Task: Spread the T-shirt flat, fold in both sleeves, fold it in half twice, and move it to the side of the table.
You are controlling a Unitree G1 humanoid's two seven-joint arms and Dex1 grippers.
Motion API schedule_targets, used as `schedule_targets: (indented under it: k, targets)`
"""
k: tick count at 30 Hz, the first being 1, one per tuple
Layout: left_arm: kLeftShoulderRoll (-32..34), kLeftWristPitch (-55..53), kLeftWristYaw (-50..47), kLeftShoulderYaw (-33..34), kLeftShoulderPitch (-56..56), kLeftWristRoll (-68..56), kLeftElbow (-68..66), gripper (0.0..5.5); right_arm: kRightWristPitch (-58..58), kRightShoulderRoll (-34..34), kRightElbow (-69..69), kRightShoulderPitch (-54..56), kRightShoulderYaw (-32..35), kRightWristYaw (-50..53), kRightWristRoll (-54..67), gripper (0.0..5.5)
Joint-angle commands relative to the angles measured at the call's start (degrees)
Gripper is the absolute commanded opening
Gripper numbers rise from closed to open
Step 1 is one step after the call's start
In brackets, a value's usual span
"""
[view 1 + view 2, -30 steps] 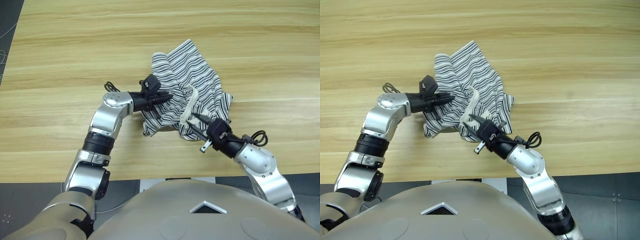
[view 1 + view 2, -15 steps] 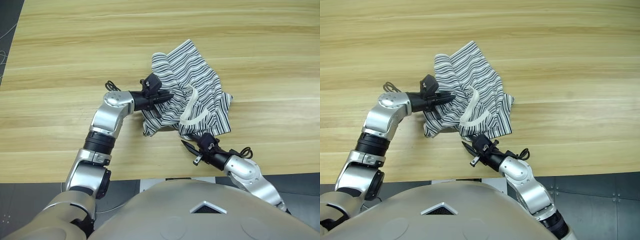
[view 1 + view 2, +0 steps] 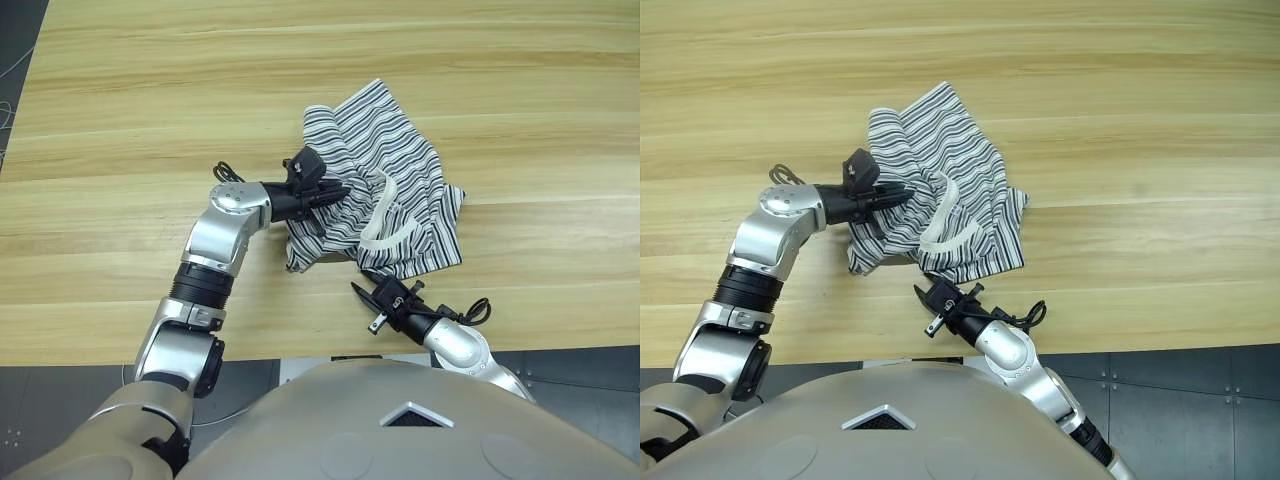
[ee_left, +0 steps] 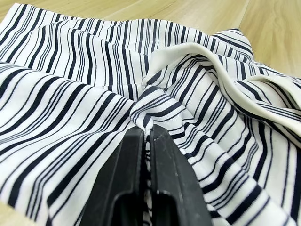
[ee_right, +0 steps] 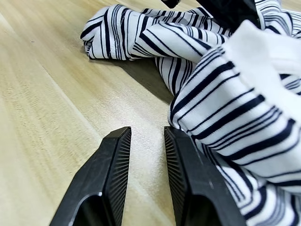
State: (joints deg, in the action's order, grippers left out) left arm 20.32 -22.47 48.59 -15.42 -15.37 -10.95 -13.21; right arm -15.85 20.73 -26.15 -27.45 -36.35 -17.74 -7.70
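Observation:
The black-and-white striped T-shirt (image 3: 385, 165) lies crumpled in a heap at the middle of the wooden table (image 3: 150, 110), its white collar band (image 3: 384, 228) looping on top. My left gripper (image 3: 340, 192) comes in from the shirt's left side and is shut on a fold of the striped cloth (image 4: 155, 106), which bunches at its tips (image 4: 146, 131). My right gripper (image 3: 358, 293) sits low over bare wood just in front of the shirt's near edge. Its fingers (image 5: 118, 155) stand slightly apart with nothing between them, and the shirt's hem (image 5: 221, 108) is close beside them.
The table's front edge (image 3: 300, 352) runs just behind my right gripper. Bare wood stretches wide to the left, the right and the far side of the shirt.
My right gripper has moved away from the shirt near the collar and drawn back toward the table's front edge. The collar has stayed on the heap. The left gripper keeps its hold.

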Motion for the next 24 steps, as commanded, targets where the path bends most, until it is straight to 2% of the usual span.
schedule_targets:
  k: [1, 15, 24]
  targets:
    - [0.2, -0.6, -0.1, 0.5, -0.8, 0.5, 0.6, 0.14, -0.2, 1.2, -3.0, -1.4, -0.4, -2.1, 1.1, 1.29]
    - [0.4, -0.5, 0.1, 0.7, -0.8, 0.3, 0.5, 0.14, -2.0, 2.5, -5.7, -2.1, 4.5, -3.2, 2.7, 1.29]
    - [0.3, -0.6, 0.2, 0.6, -0.9, 0.3, 0.7, 0.14, -0.3, 2.5, -2.5, -1.0, 3.3, -1.7, -2.0, 1.29]
